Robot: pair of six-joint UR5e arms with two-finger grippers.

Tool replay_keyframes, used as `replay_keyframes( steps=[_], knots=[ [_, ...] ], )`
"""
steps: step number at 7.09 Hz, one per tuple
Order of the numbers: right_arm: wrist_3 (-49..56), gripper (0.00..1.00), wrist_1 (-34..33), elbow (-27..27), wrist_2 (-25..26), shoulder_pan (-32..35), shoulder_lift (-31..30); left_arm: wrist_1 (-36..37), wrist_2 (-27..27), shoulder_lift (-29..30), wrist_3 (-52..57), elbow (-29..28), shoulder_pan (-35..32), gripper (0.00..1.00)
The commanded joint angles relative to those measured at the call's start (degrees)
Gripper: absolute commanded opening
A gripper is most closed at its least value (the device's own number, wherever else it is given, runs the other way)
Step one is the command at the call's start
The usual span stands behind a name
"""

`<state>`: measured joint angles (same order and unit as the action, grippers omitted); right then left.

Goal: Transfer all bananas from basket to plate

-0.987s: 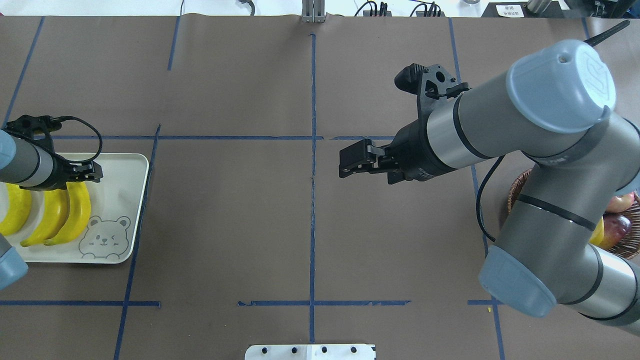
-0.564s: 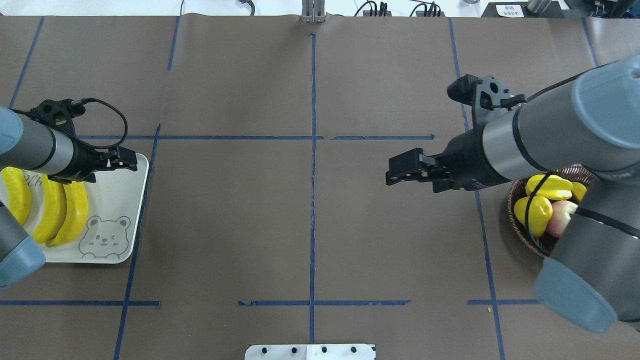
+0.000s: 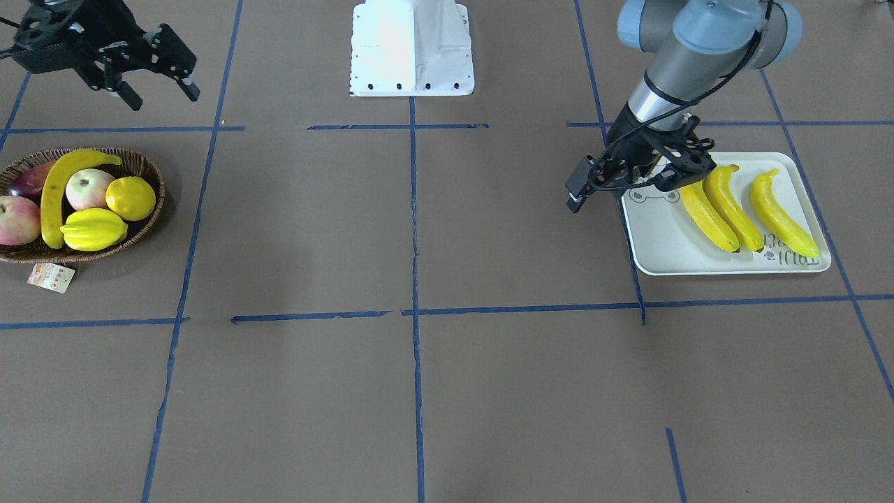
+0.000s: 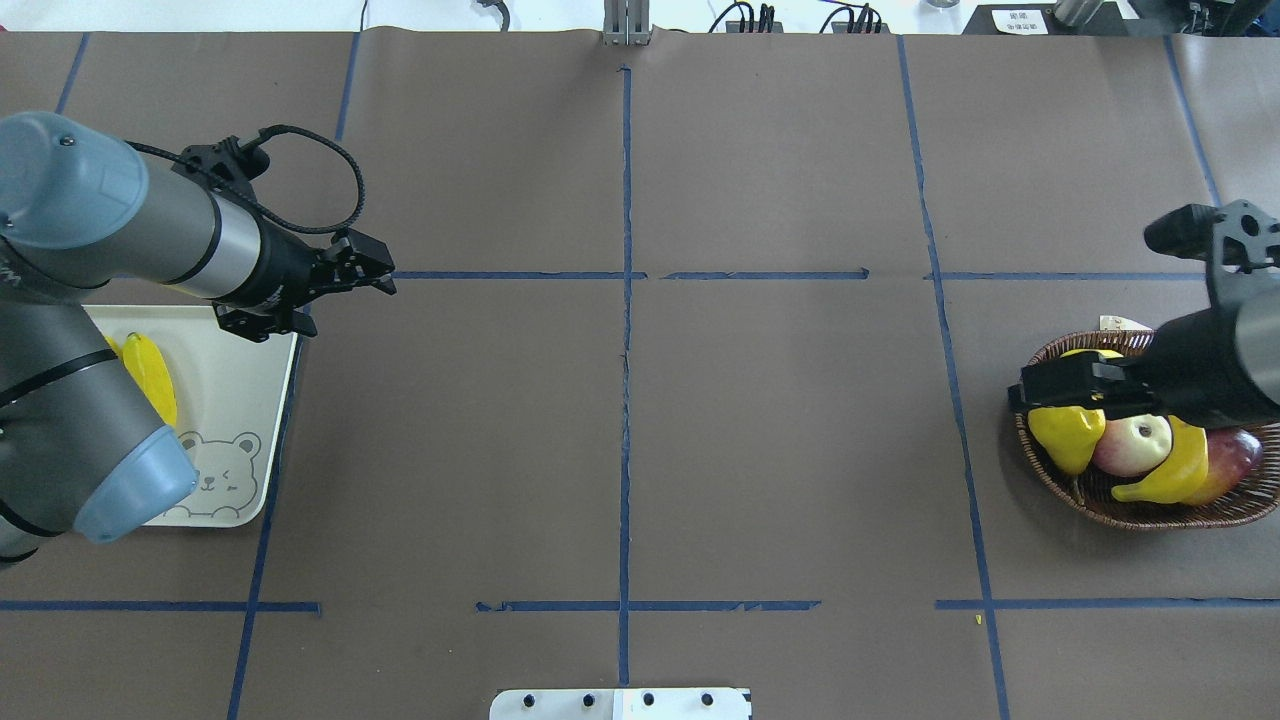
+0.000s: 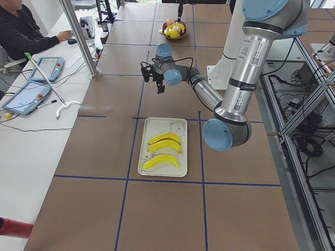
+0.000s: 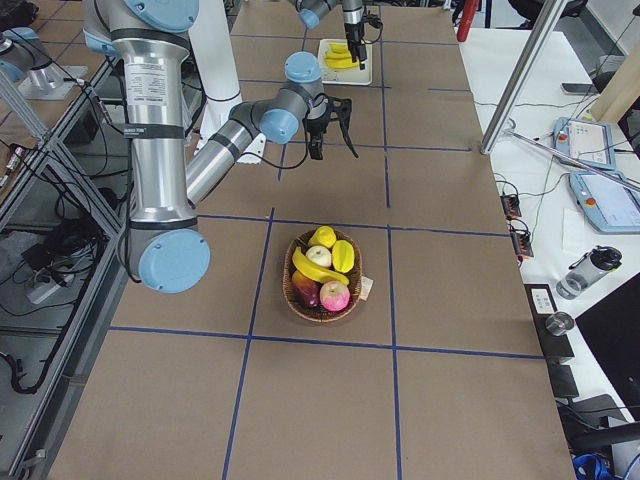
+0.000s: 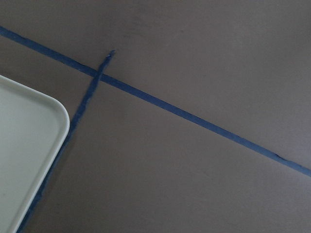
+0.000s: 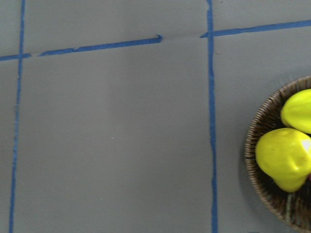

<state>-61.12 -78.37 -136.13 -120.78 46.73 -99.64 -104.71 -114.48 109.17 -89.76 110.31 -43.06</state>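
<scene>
**Final pick: go in crosswise**

Bring the parted right tool (image 3: 162, 89) crosswise over the long curved yellow banana (image 3: 52, 199) lying in the dark brown wicker basket (image 3: 159, 209), left edge of the front-facing view; avoid the round yellow lemon (image 3: 130, 198). Left tool (image 4: 385, 278) also parted, empty, off a corner of the white rectangular tray (image 3: 663, 237).

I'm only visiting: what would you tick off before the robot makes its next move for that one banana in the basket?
1. Last banana lies on top of the fruit in the basket: ok.
2. Right gripper open and empty: ok.
3. Right gripper lined up over that banana: not ok, it hangs near the basket's rim.
4. Bare space on the plate beside the three bananas: ok.
5. Left gripper empty, off those bananas: ok.
</scene>
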Motion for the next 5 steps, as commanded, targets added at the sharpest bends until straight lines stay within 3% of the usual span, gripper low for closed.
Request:
replay_keyframes(
  steps=[1,2,3,5],
  knots=[
    [4.53,1.00,13.94,5.03,-6.27,5.27,-11.94,1.17,0.31,3.58,-3.04,-0.62,1.40,0.99],
    [0.34,1.00,23.60,11.96,-9.96,8.52,-13.03,1.17,0.31,4.55,-3.23,-1.06,1.49,0.99],
    [-2.66,1.00,31.35,18.55,-10.35,8.98,-13.99,1.17,0.31,4.82,-3.75,-0.98,1.49,0.99],
    [-5.06,1.00,33.81,23.79,-10.00,8.99,-14.70,1.17,0.40,4.82,-4.11,-0.97,2.01,0.99]
  ],
)
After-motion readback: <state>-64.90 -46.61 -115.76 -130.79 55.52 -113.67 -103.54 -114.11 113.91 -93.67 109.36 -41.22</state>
